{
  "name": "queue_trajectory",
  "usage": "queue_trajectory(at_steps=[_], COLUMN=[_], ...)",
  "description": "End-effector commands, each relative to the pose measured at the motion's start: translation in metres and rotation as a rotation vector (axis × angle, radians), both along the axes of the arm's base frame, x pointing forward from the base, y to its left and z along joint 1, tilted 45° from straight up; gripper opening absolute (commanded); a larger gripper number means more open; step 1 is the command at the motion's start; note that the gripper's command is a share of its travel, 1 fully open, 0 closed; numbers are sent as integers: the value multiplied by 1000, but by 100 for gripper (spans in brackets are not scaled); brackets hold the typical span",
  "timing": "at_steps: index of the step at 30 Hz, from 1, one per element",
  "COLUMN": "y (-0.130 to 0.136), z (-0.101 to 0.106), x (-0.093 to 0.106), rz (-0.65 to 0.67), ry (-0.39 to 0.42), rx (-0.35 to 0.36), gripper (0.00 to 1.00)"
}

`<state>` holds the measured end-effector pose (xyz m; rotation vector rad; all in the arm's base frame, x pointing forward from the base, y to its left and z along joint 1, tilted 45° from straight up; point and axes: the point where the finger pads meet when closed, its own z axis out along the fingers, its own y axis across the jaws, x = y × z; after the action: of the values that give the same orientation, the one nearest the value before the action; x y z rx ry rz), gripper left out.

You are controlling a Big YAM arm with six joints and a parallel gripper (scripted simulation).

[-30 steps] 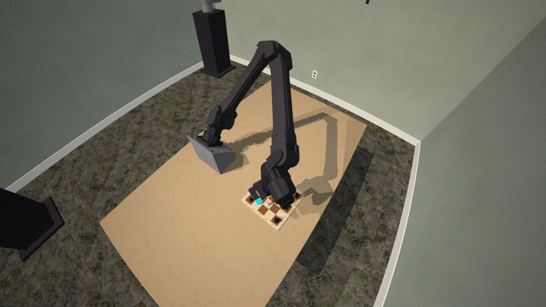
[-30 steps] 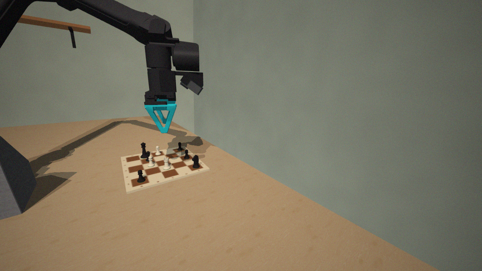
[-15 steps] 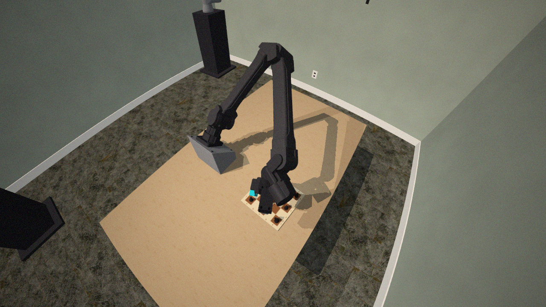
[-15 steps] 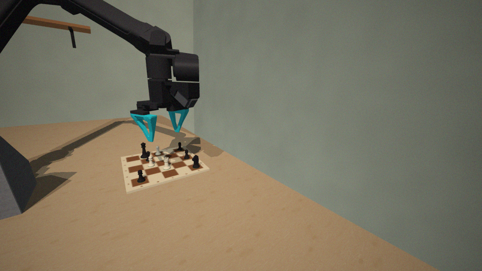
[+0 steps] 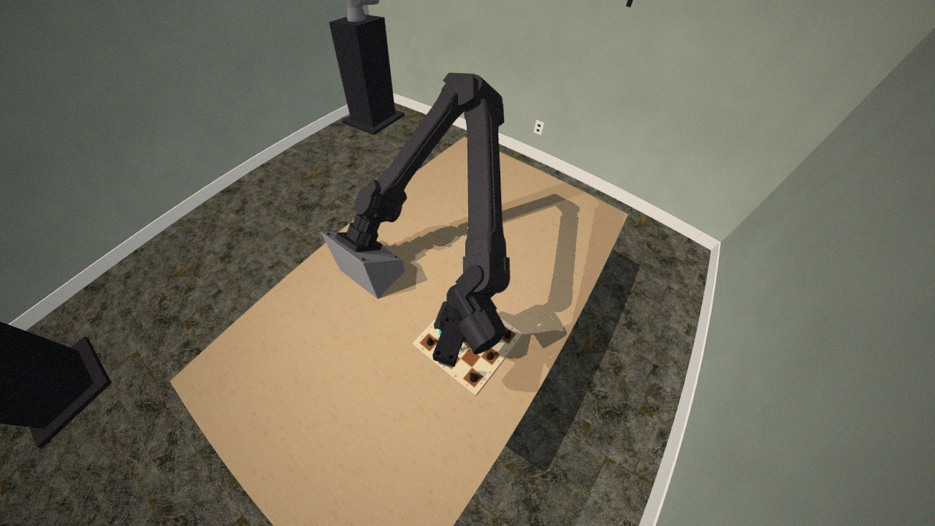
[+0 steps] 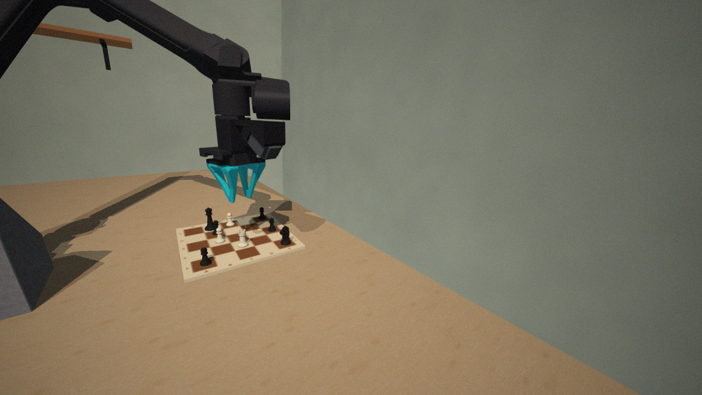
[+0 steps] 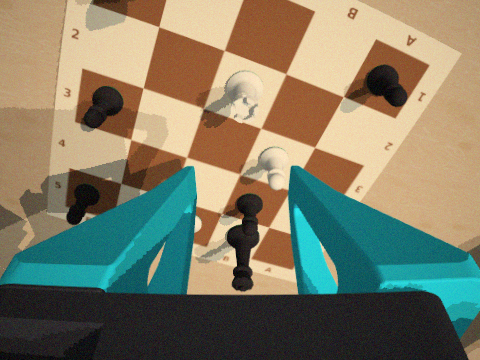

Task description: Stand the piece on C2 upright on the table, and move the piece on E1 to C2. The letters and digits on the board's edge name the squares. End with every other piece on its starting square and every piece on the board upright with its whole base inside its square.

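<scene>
"Hovering above the chessboard [image 5: 475, 390] [image 6: 235, 267] [image 7: 440, 56], the teal-fingered tool [image 5: 440, 332] [image 6: 240, 198] [image 7: 242, 180] is partly open," says the reporter. "What has it hold of?"

"Nothing. Its two fingertips stand apart above the pieces," replies the photographer.

"And the featured pair?"

"The white rook [image 6: 242, 238] [image 7: 243, 90] stands upright on C2; the black knight [image 5: 473, 377] [image 6: 285, 235] [image 7: 111, 2] stands on E1, mostly cut off in the wrist view. Both are on the board, which lies on the table [image 5: 326, 405] [image 6: 343, 299] [image 7: 450, 175]."

"Who else is pictured?"

"A white pawn [image 6: 220, 235] [image 7: 274, 160] on B3, with a black pawn [image 6: 215, 227] [image 7: 249, 205] just beside it on B4. The tall black piece [image 6: 209, 219] [image 7: 243, 239] is on B5."

"And at the corner by the A and 1?"

"Another black pawn [image 5: 429, 341] [image 6: 205, 257] [image 7: 384, 81], upright on A1."
</scene>
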<state>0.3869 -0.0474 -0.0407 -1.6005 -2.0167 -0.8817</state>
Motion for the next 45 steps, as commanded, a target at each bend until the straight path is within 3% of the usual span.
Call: queue_trajectory(at_steps=[1,25,45], y=[6,7,19], z=[-2,-3,-16], x=[7,7,2], rz=[10,11,10], ry=[10,8,13], rx=[0,0,3], gripper=[36,36,36])
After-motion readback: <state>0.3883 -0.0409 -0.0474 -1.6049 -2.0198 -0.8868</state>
